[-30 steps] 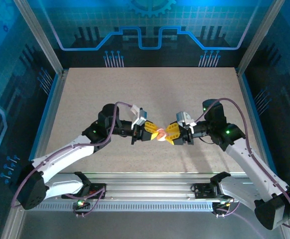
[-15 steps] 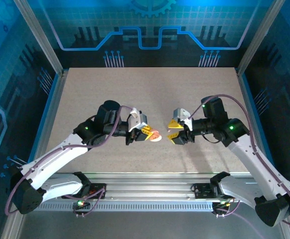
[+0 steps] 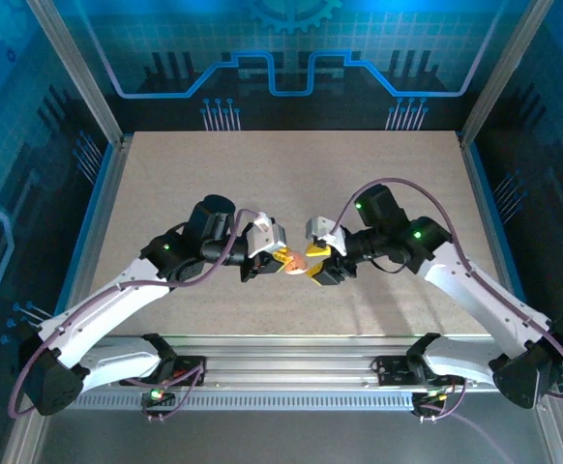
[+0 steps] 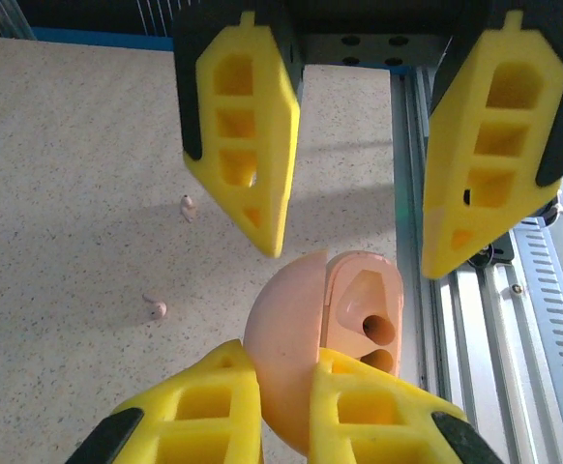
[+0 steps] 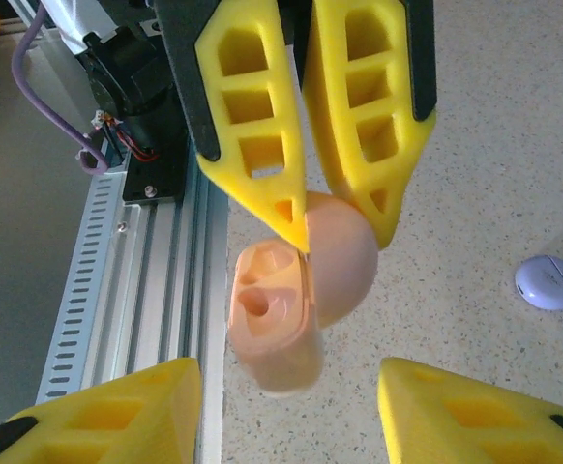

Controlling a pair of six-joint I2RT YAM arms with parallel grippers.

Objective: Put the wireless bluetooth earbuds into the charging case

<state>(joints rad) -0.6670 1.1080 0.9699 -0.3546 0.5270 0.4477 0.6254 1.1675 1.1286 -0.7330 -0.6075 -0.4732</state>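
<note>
From above, the left gripper [image 3: 287,259] pinches the open pink charging case [image 3: 299,263] at mid-frame over the counter [image 3: 262,174]. The right gripper [image 3: 316,259] faces it, just beside.

In the left wrist view, an earbud [image 4: 187,206] lies at centre left and a second earbud [image 4: 155,308] below it, both apart from the case. They look tiny, light and smooth, and probably slippery; pinch across the stubby body.

In the right wrist view, the right gripper's jaws stand spread and hold nothing, at the bottom of the frame below the case.

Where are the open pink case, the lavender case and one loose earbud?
open pink case [image 4: 364,300], left wrist view, on its socket tray.
lavender case [image 5: 548,282], right wrist view, middle of its top.
loose earbud [image 4: 156,309], left wrist view, on its body.
</note>
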